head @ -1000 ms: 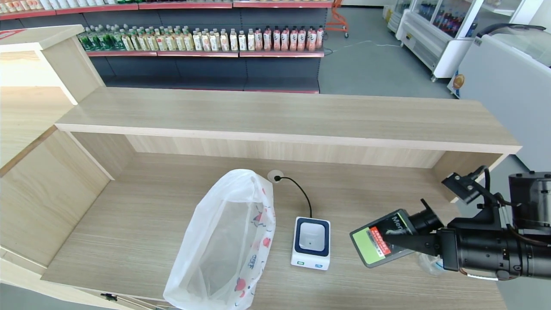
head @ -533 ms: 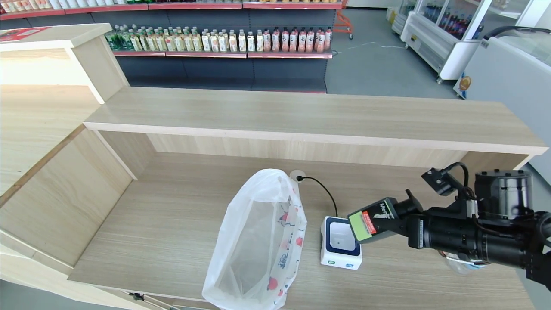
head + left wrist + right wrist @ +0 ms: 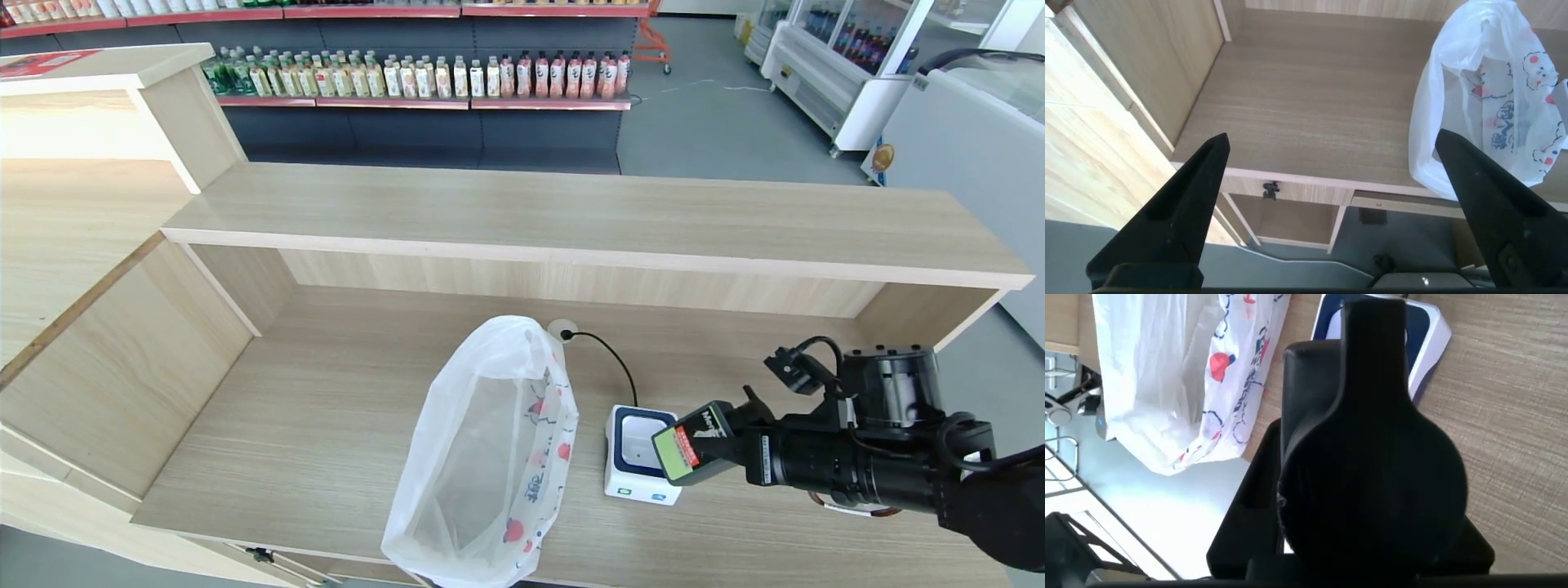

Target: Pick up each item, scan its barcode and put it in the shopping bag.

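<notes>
Holding small dark box w/ green-and-red label [image 3: 676, 454] clamped tight in right gripper [image 3: 722, 433], tilted, label end over right side of white-and-navy barcode scanner [image 3: 629, 482] on light wood counter [image 3: 326, 425]; contact w/ scanner unclear. Seeing translucent white plastic shopping bag w/ red/blue prints [image 3: 482, 457] standing open just left of scanner, apart from box. Got left gripper [image 3: 1333, 139] w/ fingers spread wide, nothing between, above counter front edge nr bag

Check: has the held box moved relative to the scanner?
Yes. The box in the right gripper has come leftward, from clear of the scanner to overlapping its right edge.
</notes>
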{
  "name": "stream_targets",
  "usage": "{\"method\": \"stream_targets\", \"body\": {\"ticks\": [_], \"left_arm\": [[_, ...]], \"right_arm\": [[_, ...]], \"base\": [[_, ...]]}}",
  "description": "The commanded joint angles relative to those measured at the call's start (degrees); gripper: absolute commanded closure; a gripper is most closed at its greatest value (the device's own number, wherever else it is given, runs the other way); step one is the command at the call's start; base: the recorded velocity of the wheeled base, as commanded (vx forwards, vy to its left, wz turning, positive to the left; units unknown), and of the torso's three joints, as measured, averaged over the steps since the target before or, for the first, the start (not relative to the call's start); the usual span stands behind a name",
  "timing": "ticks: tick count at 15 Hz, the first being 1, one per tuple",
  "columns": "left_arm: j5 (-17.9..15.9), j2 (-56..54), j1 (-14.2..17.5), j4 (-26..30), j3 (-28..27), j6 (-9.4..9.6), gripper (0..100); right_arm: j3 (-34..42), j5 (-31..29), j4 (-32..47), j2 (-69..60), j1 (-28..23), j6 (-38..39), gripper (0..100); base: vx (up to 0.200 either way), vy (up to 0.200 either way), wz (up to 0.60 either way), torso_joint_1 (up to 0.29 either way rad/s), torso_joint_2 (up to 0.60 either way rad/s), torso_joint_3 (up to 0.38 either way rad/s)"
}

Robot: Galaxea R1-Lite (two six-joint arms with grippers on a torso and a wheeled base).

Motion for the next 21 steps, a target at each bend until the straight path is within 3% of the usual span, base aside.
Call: {"method": "stream_targets", "body": {"ticks": [1,21], "left_arm": [[0.0,0.0,0.0,0.0,0.0,-0.01,0],[0.0,0.0,0.0,0.0,0.0,-0.01,0]], "right_arm": [[0.1,-0.1,-1.5,2.6,0.0,0.0,100],[-0.6,-0.8,-16.5,15.0,2.9,0.3,100]], "base": [[0.0,0.0,0.0,0.0,0.0,0.0],[0.0,0.0,0.0,0.0,0.0,0.0]]}}
